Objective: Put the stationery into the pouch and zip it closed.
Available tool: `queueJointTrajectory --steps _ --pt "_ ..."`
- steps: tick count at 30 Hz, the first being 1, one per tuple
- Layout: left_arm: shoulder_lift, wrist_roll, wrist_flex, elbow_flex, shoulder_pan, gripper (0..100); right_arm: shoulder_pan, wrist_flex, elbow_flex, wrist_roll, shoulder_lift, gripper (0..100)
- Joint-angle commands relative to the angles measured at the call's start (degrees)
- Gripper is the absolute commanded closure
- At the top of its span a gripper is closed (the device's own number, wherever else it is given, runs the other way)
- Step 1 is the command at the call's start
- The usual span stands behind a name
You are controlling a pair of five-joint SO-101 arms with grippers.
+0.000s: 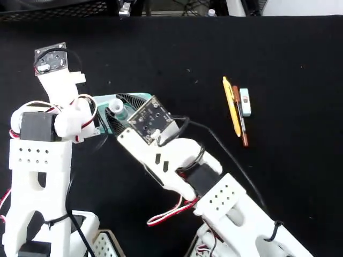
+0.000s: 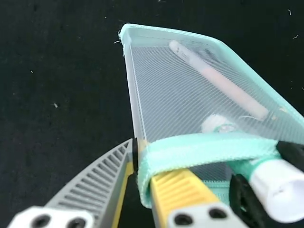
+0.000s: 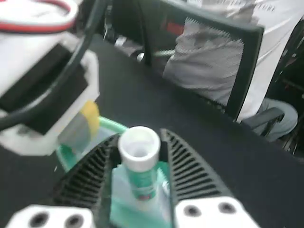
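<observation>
The translucent mesh pouch with mint-green trim (image 2: 190, 95) is held up above the black table (image 1: 278, 48) between the arms, a white pen (image 2: 218, 80) showing through its ribbed wall. The left arm's fingers (image 2: 175, 190) are pinching the trim at its mouth. The right arm's fingers (image 3: 190, 171) are loosening around a white-capped green tube (image 3: 137, 152) at that opening. A yellow pen (image 1: 231, 104) and a brown pen (image 1: 240, 120) are lying well apart from it

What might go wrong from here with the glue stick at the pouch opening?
The glue stick, between the right gripper's fingers, may catch on the mint rim of the pouch instead of sliding in. The left gripper pinches only that rim, so a hard push could tug the pouch loose.
</observation>
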Motion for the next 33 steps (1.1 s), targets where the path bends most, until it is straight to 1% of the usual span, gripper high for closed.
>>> queueJointTrajectory --steps 1,7,11,13,15,16,18,20,22,24,26,29,31,33 --pt "-1.5 -0.7 -0.3 -0.4 -0.8 97 1.4 7.9 -5.0 0.4 0.7 75.2" --pt "-1.5 -0.7 -0.3 -0.3 -0.8 97 1.4 20.7 -15.0 0.5 -2.3 76.8" --pt "-1.5 -0.7 -0.3 -0.3 -0.8 97 1.9 25.6 -19.1 0.5 -10.1 76.8" --pt "-1.5 -0.7 -0.3 -0.3 -0.8 97 3.4 27.8 -21.1 0.6 -15.4 77.0" --pt "-1.5 -0.7 -0.3 -0.3 -0.8 97 7.2 29.0 -23.3 0.6 -20.8 77.3" --pt "-1.5 -0.7 -0.3 -0.3 -0.8 97 10.2 29.4 -24.1 0.6 -22.8 77.3" --pt "-1.5 -0.7 -0.3 -0.3 -0.8 97 18.1 29.7 -24.4 0.5 -25.9 78.9" --pt "-1.5 -0.7 -0.3 -0.3 -0.9 97 27.1 30.3 -23.4 0.4 -25.6 85.2" --pt "-1.5 -0.7 -0.3 -0.3 -0.9 97 35.3 30.0 -19.8 0.4 -23.3 92.6" --pt "-1.5 -0.7 -0.3 -0.3 -0.9 97 40.6 28.5 -15.0 0.5 -19.1 95.6" --pt "-1.5 -0.7 -0.4 -0.3 -0.9 97 44.1 25.2 -10.1 0.6 -13.1 92.6" --pt "-1.5 -0.7 -0.4 -0.3 -0.9 97 46.2 17.8 -6.0 0.6 -1.5 83.1" --pt "-1.5 -0.7 -0.4 -0.3 -0.9 97 46.3 14.0 -7.2 2.0 7.5 77.9" --pt "-1.5 -0.7 -0.4 -0.2 -0.9 97 45.9 12.4 -11.1 4.9 17.2 77.1"
